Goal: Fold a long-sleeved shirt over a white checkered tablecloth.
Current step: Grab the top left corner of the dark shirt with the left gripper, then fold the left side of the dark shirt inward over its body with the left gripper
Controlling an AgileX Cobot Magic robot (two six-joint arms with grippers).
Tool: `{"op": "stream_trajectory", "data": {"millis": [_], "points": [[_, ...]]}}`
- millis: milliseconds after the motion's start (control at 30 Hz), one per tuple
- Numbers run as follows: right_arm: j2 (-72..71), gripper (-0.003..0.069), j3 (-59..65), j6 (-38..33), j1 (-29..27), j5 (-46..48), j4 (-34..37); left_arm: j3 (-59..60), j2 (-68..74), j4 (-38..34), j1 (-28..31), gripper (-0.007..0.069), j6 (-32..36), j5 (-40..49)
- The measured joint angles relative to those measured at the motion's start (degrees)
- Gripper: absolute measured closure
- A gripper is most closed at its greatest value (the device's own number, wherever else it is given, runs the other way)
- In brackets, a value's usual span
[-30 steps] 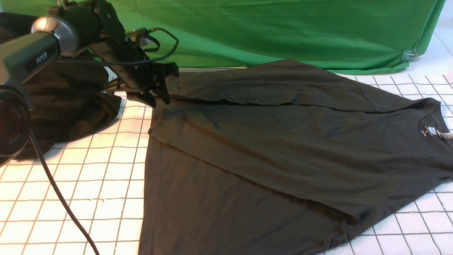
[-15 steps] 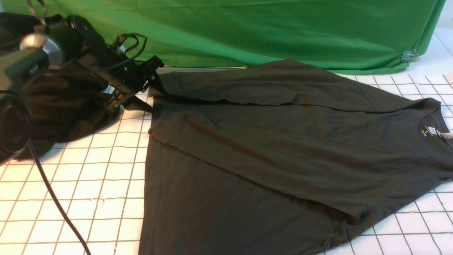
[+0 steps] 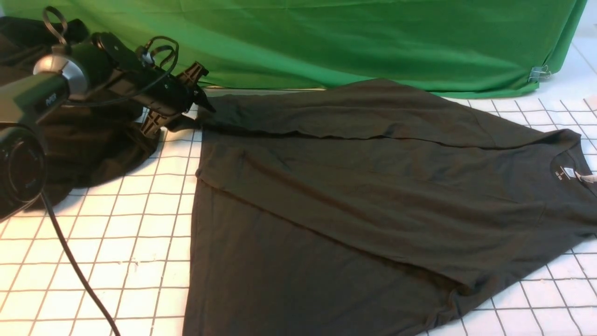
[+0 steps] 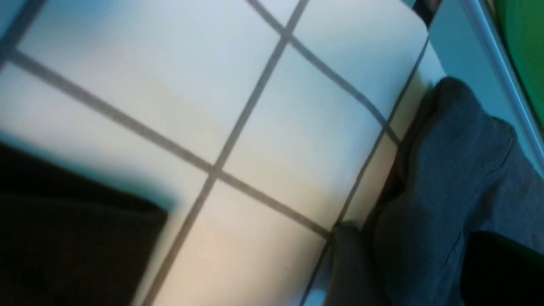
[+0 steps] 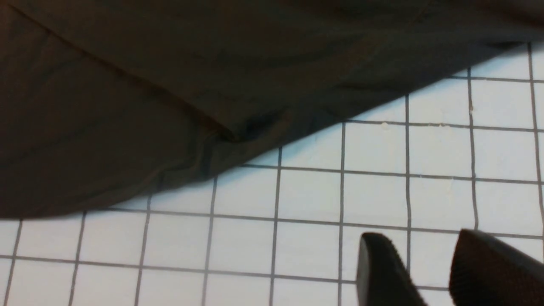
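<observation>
Front view: the long-sleeved shirt (image 3: 373,196) lies spread across the white checkered tablecloth (image 3: 116,242), collar to the right. Only the left gripper (image 3: 177,100) appears here, jaws parted at the garment's far left corner, beside a black cloth heap (image 3: 93,144). Its wrist camera shows a knitted cuff (image 4: 450,170) near one finger, unclamped. The right gripper (image 5: 429,276), seen solely by its own camera, hovers open and empty over bare squares near the shirt's edge
</observation>
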Motion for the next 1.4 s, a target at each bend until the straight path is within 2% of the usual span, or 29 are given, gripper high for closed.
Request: {"op": "stream_trajectory", "data": {"millis": [33,67,100,167,233,433,533,700,733,800,900,1067,1167,1400], "points": [[0.0,0.0421,0.0,0.0,0.0,0.0,0.0,0.0,0.0,0.0,0.0,0.0405,0.0,-0.1],[0.0,0.0421,0.0,0.0,0.0,0.0,0.0,0.0,0.0,0.0,0.0,0.0449,0.1,-0.1],[0.0,0.0421,0.0,0.0,0.0,0.0,0.0,0.0,0.0,-0.1,0.0,0.0459,0.2,-0.1],[0.0,0.0419,0.0,0.0,0.0,0.0,0.0,0.0,-0.1,-0.3,0.0,0.0566,1.2,-0.1],[0.0,0.0419,0.0,0.0,0.0,0.0,0.0,0.1,-0.9,-0.5,0.0,0.0608,2.2,-0.1],[0.0,0.0419,0.0,0.0,0.0,0.0,0.0,0.1,-7.6,-1.5,0.0,0.0613,3.2,-0.8],[0.0,0.0419,0.0,0.0,0.0,0.0,0.0,0.1,-11.6,-2.1,0.0,0.0613,3.8,2.0],[0.0,0.0419,0.0,0.0,0.0,0.3,0.0,0.1,-16.6,-3.5,-0.1,0.0613,11.4,11.3],[0.0,0.0419,0.0,0.0,0.0,0.6,0.0,0.3,-18.7,-3.4,-0.4,0.0613,14.8,16.7],[0.0,0.0419,0.0,0.0,0.0,0.6,0.0,1.0,-20.1,-3.0,-0.9,0.0613,16.4,20.0],[0.0,0.0418,0.0,0.0,0.0,0.9,0.0,9.1,-27.2,4.6,-4.6,0.0613,18.7,27.8],[0.0,0.0418,0.0,0.0,0.0,0.8,0.0,23.7,-33.7,9.3,-8.7,0.0613,18.5,27.2],[0.0,0.0418,0.0,0.0,0.0,0.8,0.0,38.4,-37.9,10.0,-12.7,0.0613,18.5,21.1],[0.0,0.0418,0.0,0.0,0.0,0.7,0.0,53.7,-39.0,11.3,-16.4,0.0596,18.4,8.5]]}}
